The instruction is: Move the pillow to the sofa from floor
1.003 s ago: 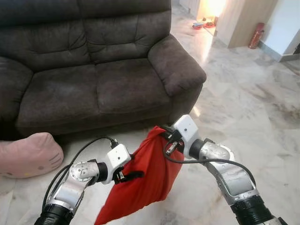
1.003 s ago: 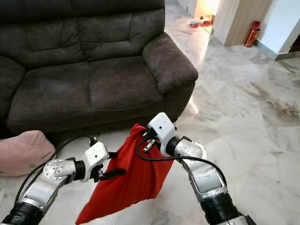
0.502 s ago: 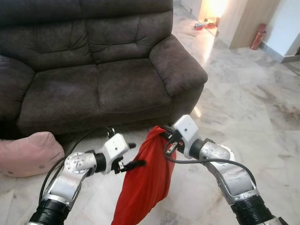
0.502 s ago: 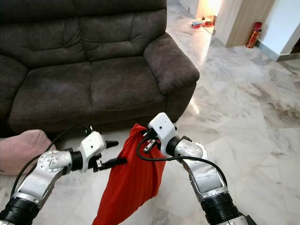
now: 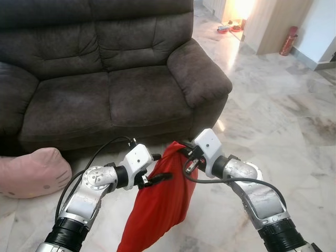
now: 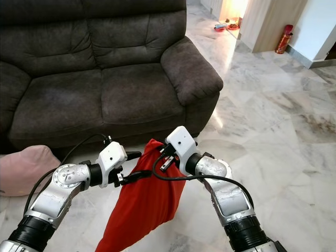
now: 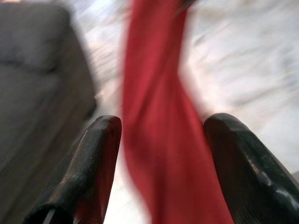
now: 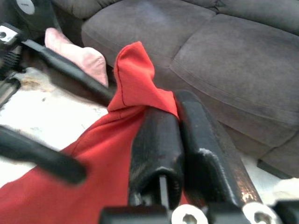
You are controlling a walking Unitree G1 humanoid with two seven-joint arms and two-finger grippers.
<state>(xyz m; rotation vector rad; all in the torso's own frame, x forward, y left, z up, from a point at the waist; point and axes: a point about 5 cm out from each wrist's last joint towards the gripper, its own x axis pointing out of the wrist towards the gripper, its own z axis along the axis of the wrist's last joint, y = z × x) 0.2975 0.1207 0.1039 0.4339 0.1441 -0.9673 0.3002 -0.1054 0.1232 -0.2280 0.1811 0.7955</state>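
Two silver arms with white wrist housings, looping black cables, each pincer long-fingered and black.

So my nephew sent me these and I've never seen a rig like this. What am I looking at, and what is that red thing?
It is a humanoid robot looking down at its own two silver arms in a living room. The two wide pictures come from the two eyes of a camera on its head; the two close-ups come from cameras on its wrists, looking along black fingers. The right gripper is shut on the top corner of a limp red pillow, which hangs from it above the marble floor. The left gripper is open, with the red cloth between its fingers. Ahead stands a dark grey sofa, where the pillow should go. A pink cushion lies on the floor beside it.
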